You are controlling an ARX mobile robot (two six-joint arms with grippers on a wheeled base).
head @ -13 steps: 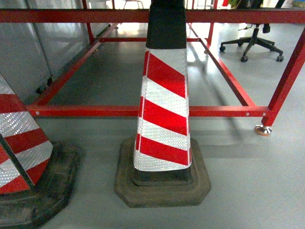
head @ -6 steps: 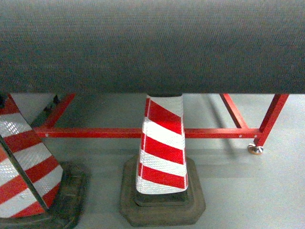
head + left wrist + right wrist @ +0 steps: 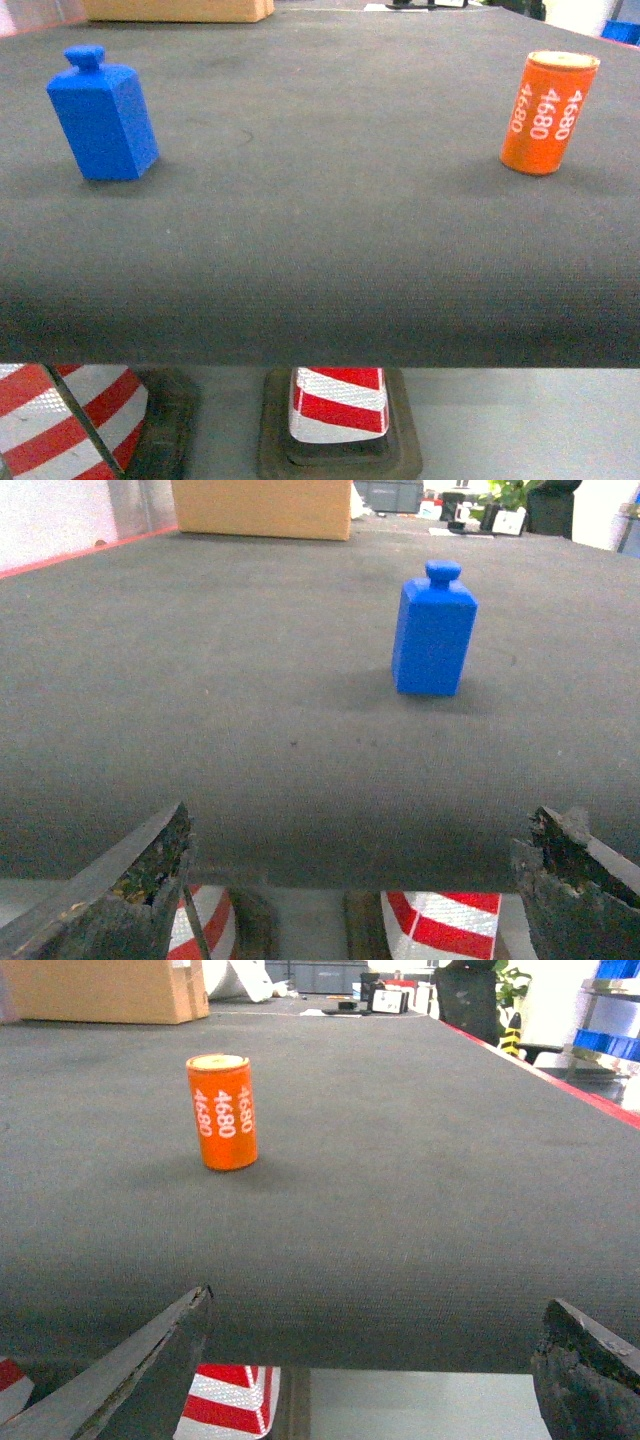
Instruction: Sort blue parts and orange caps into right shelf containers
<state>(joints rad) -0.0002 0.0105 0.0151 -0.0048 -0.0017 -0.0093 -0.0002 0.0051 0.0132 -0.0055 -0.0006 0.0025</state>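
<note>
Ahead of the wide-open, empty left end effector (image 3: 355, 880) a blue part (image 3: 433, 630) is seen upright on the dark surface (image 3: 320, 230), and an orange cap (image 3: 222, 1111) likewise ahead of the wide-open, empty right end effector (image 3: 370, 1360).

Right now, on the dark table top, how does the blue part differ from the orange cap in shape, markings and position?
The blue part is a boxy block with a small knob on top; the orange cap is a round cylinder. The blue part is plain, while the orange cap carries white "4680" printing. In the head view the blue part stands at the left, the orange cap at the right. Both stand upright, untouched.
</note>
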